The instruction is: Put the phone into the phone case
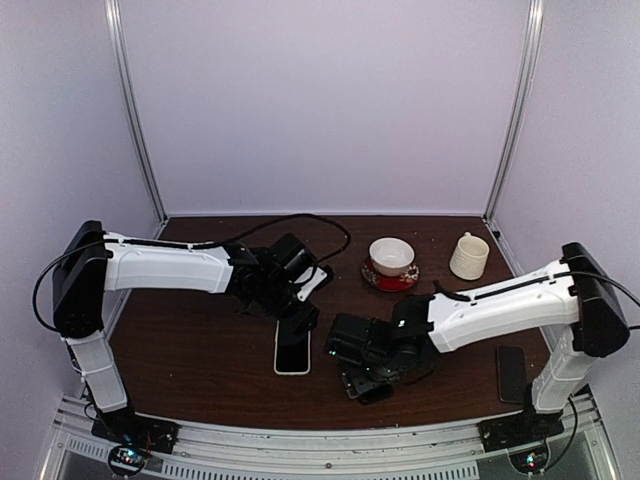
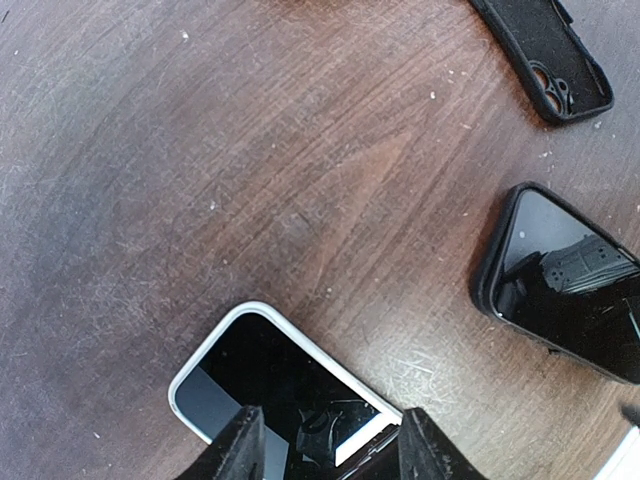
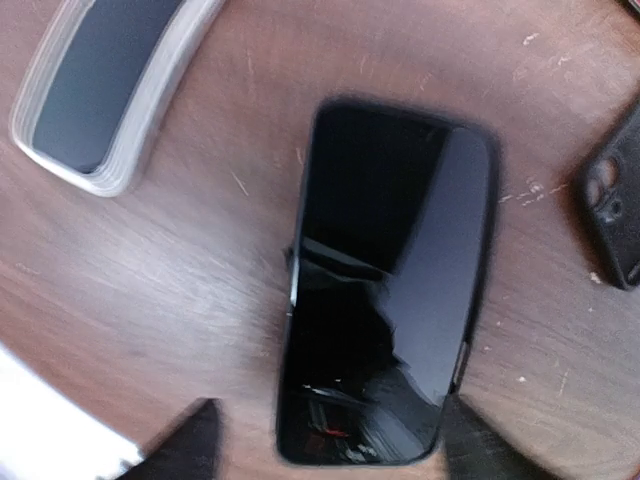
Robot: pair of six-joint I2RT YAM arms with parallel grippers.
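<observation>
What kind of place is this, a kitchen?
Probably a robot test booth, not a kitchen: plain walls and metal posts box in a wooden table, and two robot arms are bolted at its near edge.

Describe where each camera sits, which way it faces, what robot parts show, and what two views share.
Top external: above, behind the bases, looking down on the table; left arm and right arm show.
Left wrist: rides the left arm, looks down at the white-edged phone; left gripper shows.
Right wrist: rides the right arm, looks down at the black phone; right gripper shows.
Shared by wrist views: both phones.
</observation>
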